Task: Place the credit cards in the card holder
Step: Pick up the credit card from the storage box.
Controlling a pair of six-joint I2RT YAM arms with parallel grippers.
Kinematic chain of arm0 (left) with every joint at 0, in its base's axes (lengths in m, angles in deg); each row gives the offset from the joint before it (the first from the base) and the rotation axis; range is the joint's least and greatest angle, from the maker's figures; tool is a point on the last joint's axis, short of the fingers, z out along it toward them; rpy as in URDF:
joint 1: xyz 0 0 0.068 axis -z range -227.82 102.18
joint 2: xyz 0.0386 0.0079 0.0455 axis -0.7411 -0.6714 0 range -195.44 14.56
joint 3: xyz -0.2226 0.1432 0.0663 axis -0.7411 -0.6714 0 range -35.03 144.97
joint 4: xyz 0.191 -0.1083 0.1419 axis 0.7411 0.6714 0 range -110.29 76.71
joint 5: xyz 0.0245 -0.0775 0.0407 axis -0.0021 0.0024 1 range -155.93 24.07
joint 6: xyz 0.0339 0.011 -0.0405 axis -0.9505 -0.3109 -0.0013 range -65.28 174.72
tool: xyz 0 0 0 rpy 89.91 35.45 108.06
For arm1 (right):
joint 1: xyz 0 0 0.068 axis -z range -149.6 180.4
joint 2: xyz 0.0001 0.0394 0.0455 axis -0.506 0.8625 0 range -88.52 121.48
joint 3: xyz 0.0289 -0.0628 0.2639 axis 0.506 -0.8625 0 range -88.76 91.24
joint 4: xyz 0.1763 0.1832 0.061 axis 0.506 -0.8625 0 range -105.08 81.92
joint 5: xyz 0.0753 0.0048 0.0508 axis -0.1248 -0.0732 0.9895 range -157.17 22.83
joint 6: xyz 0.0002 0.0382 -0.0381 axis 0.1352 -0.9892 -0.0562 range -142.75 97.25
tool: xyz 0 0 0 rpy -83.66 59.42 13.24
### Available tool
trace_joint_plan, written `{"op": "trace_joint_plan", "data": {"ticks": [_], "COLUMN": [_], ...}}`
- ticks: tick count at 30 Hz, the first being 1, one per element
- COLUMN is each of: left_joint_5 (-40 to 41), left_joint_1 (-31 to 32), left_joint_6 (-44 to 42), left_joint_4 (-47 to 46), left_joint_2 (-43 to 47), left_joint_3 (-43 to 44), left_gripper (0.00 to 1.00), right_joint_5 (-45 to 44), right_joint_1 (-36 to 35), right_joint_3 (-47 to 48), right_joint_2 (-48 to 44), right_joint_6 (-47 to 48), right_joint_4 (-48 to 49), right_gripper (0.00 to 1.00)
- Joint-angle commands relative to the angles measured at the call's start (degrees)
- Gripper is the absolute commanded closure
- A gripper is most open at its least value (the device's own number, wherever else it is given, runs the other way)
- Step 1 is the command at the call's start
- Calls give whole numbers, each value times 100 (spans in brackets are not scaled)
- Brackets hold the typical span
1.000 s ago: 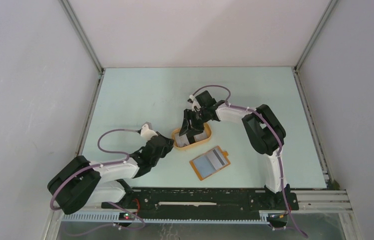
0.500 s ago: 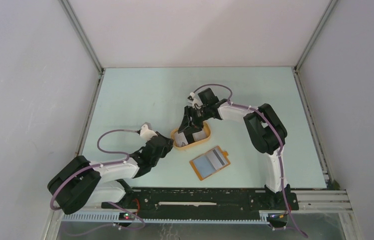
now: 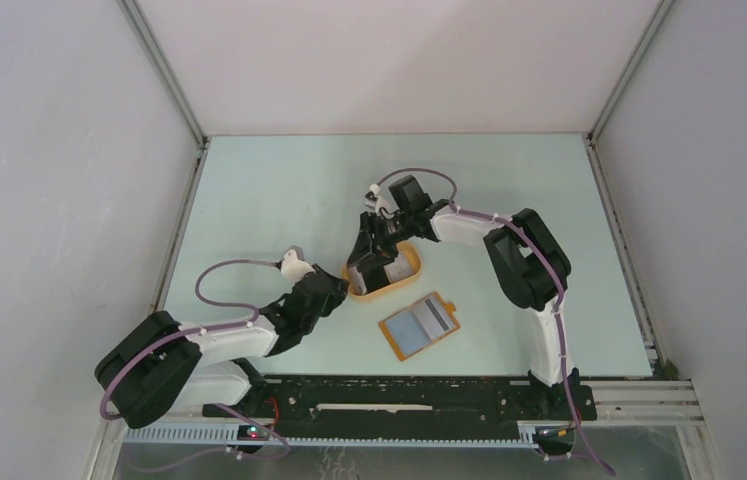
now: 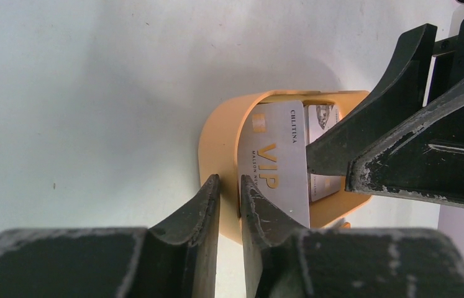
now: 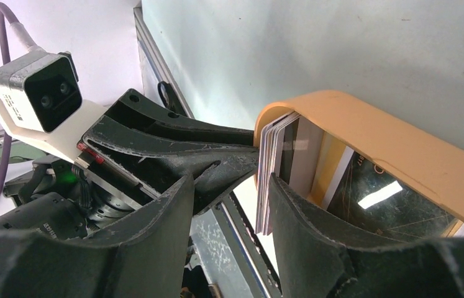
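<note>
Where the credit cards (image 5: 271, 164) stand, on edge as a thin stack at the rounded end of the orange tray (image 5: 372, 127), I have the right gripper (image 5: 232, 198) dipped in around them. Its jaws are apart, with the stack leaning on one finger and a clear gap to the other. From the left wrist, the front card (image 4: 276, 155) is pale grey with gold "VIP" lettering and tilts inside the tray. A second printed card (image 4: 323, 118) sits just behind it. My left gripper (image 4: 230, 186) is at that same end, its jaws nearly together with the tray's rim wall between them; I cannot tell whether they pinch it. From overhead, the right arm (image 3: 524, 260) rises from its base and folds back toward the middle, wrist angled down into the tray. The left arm (image 3: 219, 340) lies low, stretched diagonally to the tray's left end. The card holder (image 3: 385, 326) lies open and flat on the pale table (image 3: 279, 190), just nearer the bases than the tray and apart from it. A grey card (image 3: 411, 332) with a dark stripe rests on its face.
</note>
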Motion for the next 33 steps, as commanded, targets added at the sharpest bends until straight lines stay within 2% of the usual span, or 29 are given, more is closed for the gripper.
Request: {"op": "trace_joint_plan", "data": {"ticks": [1, 8, 11, 14, 22, 26, 33], "left_joint_5": [-25, -9, 10, 41, 129, 129, 120], "left_joint_1": [64, 66, 53, 53, 25, 11, -7], "left_joint_6": [113, 91, 85, 83, 59, 63, 80], "left_joint_4": [-213, -193, -172, -128, 24, 74, 114], "left_joint_2": [130, 156, 172, 207, 372, 427, 437], "left_joint_3": [138, 132, 127, 126, 85, 48, -13], "left_gripper": [77, 78, 78, 78, 78, 78, 78], "right_joint_5": [-273, -462, -482, -376, 120, 262, 432], "right_joint_1": [-171, -205, -233, -233, -181, -171, -129], "right_joint_3": [215, 248, 257, 231, 40, -13, -153], "right_joint_2": [86, 151, 202, 255, 340, 377, 438], "right_joint_6": [252, 303, 293, 210, -186, -319, -550], "right_joint_4": [-459, -609, -645, -592, -144, -35, 216], "right_gripper": [43, 45, 54, 58, 56, 61, 62]}}
